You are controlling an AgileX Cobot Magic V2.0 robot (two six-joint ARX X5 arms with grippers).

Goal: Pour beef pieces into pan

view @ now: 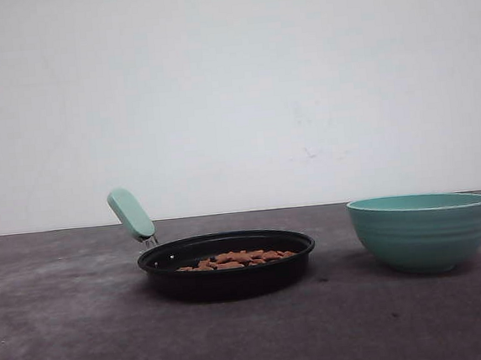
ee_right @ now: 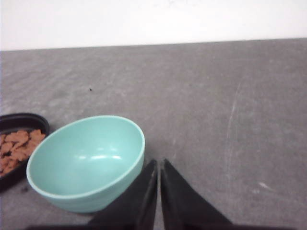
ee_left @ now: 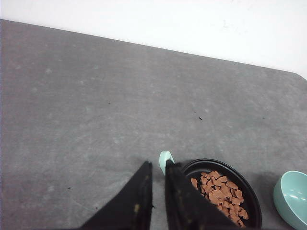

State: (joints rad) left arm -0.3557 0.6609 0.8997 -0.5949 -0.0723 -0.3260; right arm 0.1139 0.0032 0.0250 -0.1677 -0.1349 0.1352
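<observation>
We see a black pan (view: pixel 227 264) on a grey bench (view: pixel 68 330), its mint-green handle (view: pixel 131 214) slanting up and away from the teal bowl (view: pixel 422 231). The beef pieces (view: pixel 237 259) lie in a low heap inside the pan. The bowl stands apart from the pan, upright. Above the pan's handle, the left claw (ee_left: pixel 157 182) is clenched on nothing. Beside the bowl, the right claw (ee_right: pixel 158 179) is likewise clenched, grasping nothing.

Bare test bench, grey tabletop (view: pixel 68 330), blank white wall (view: pixel 232 80)
</observation>
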